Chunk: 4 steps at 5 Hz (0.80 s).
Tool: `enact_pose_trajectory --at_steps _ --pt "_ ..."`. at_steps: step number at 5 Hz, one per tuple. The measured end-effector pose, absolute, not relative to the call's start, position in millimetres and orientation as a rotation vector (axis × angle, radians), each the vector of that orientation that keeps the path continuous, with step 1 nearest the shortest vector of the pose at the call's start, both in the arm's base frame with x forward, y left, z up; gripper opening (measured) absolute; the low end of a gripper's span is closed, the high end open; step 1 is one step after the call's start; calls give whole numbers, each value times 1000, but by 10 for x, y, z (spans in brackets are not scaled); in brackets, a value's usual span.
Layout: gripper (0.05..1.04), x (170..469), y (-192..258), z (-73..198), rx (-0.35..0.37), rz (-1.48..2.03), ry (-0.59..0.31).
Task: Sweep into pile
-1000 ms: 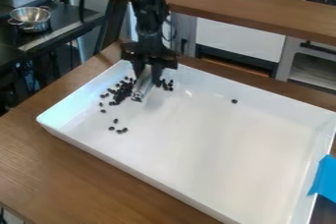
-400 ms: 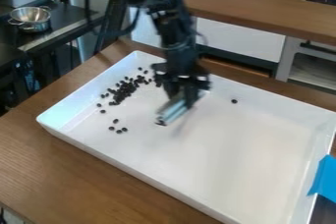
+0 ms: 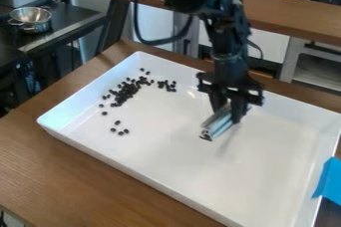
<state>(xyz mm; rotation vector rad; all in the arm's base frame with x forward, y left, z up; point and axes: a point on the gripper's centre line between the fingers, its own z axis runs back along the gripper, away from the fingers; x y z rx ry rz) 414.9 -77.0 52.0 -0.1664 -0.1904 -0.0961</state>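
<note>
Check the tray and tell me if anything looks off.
Nothing looks damaged, but the black pieces in the tray are untidy: a smaller cluster sits apart from the main heap, and four strays lie nearer the camera, so it isn't one pile. A blue strip over the right rim looks slightly odd.

And here's the table [image 3: 60, 171], brown wood with a visible grain, and sitting right on it, a big white tray [image 3: 166, 156], rectangular, walls raised! What looks like blue tape [image 3: 329, 183] clings to its right side, perhaps reaching the wood.
</note>
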Motion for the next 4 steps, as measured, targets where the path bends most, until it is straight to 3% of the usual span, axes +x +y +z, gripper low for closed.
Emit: enact_pose_trajectory --at_steps 2,4 --pt "378 4418 -828 310 -101 -62 -208" --pt "378 4494 -697 227 -79 -49 -211"
